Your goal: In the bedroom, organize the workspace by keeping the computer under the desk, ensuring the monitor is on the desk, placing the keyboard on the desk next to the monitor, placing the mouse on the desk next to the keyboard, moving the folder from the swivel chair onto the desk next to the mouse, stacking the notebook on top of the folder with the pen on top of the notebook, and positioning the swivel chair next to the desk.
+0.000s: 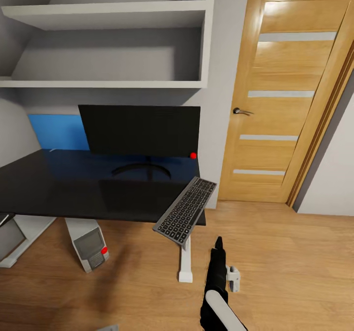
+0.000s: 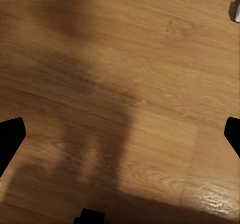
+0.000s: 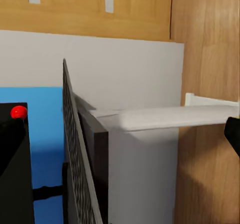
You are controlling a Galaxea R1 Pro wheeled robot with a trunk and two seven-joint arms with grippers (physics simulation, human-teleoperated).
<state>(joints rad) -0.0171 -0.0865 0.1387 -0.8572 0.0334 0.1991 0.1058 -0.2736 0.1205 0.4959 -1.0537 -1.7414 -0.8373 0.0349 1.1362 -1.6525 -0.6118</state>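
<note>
The right gripper [image 1: 218, 245] hangs at about the height of the desk top, just in front of the desk's right corner. In the head view it is a thin black tip at the end of a black and white arm, and I cannot tell if its fingers are apart or together. In the left wrist view, the left gripper's two black fingertips [image 2: 10, 136] sit far apart at the two sides, so that gripper is wide open and holds nothing. Under it is only the wooden floor [image 2: 120, 84] with a soft shadow on it.

The desk [image 1: 59, 188] is a big shiny black top on white legs. It stands against a grey wall, with white shelves [image 1: 108, 14] above it and a blue wall panel [image 1: 56, 132] behind it. To the right is a wooden door [image 1: 285, 90] with a metal handle.

The monitor [image 1: 140, 129] stands on the desk near the back (its little red dot is at the lower right corner). The keyboard [image 1: 186, 211] lies at the desk's right front corner. It is tilted, and its near end sticks out past the edge. The right wrist view shows the keyboard [image 3: 75, 159] edge-on, close up. The computer [image 1: 88, 242] stands on the floor under the desk, beside a white desk leg. Another white desk leg stands between the keyboard's hanging end and the right gripper.
</note>
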